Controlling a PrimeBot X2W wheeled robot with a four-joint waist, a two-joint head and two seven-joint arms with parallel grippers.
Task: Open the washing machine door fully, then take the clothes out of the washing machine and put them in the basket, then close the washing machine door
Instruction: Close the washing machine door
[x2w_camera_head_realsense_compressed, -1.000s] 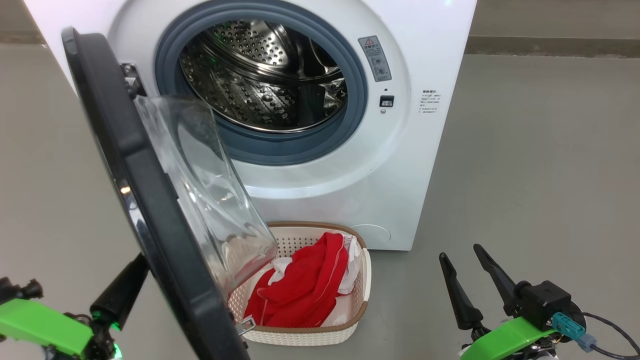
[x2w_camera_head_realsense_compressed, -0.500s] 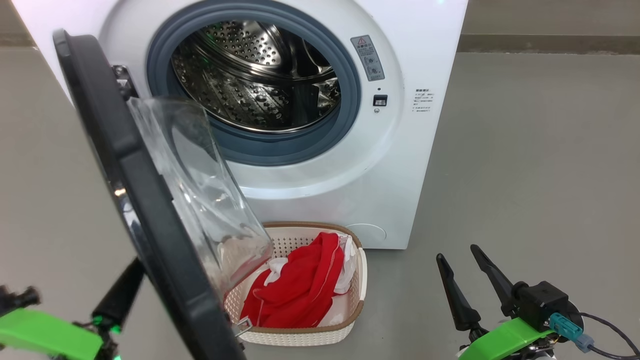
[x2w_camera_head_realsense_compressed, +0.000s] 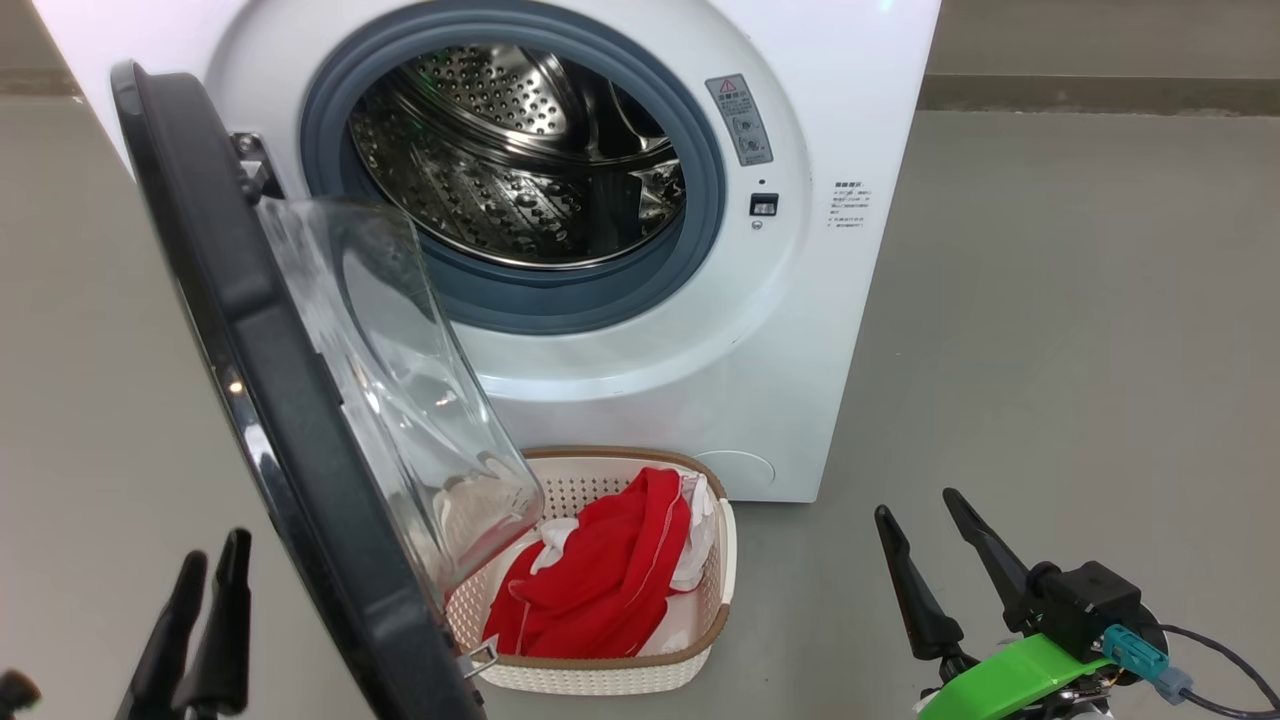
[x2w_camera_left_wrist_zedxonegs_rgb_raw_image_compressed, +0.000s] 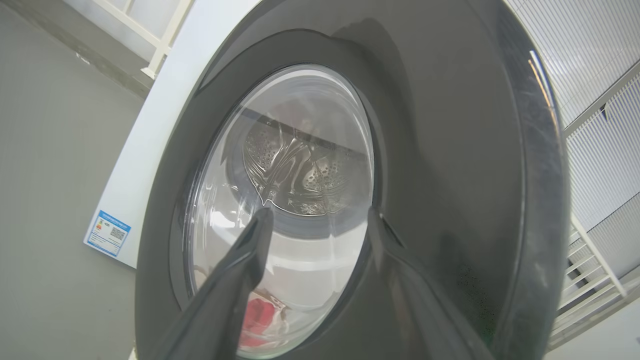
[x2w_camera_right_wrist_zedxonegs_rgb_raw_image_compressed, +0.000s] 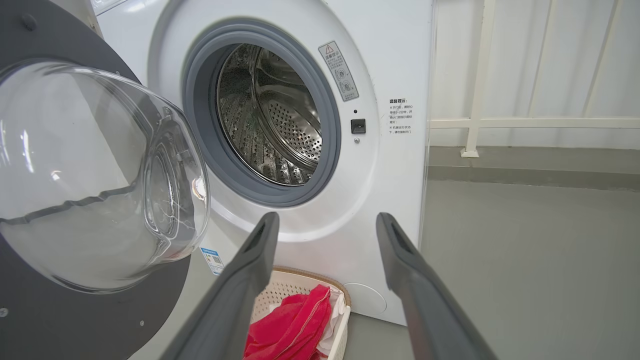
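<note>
Grey floor (x2w_camera_head_realsense_compressed: 1050, 330). One white boxy washing machine (x2w_camera_head_realsense_compressed: 640, 380), its black-ringed glass door (x2w_camera_head_realsense_compressed: 260, 330) open. Before it, one cream perforated basket (x2w_camera_head_realsense_compressed: 722, 560) holding red clothes (x2w_camera_head_realsense_compressed: 600, 580). Both splayed, empty: left gripper (x2w_camera_head_realsense_compressed: 217, 545), right gripper (x2w_camera_head_realsense_compressed: 916, 501).

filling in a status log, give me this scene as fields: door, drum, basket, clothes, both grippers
washing machine door: open, swung out on the robot's left
drum: nothing visible inside
basket: on the floor before the washing machine
clothes: red and white, heaped in the basket
left gripper: open, empty, facing the door's outer side
right gripper: open, empty, low on the right
</note>
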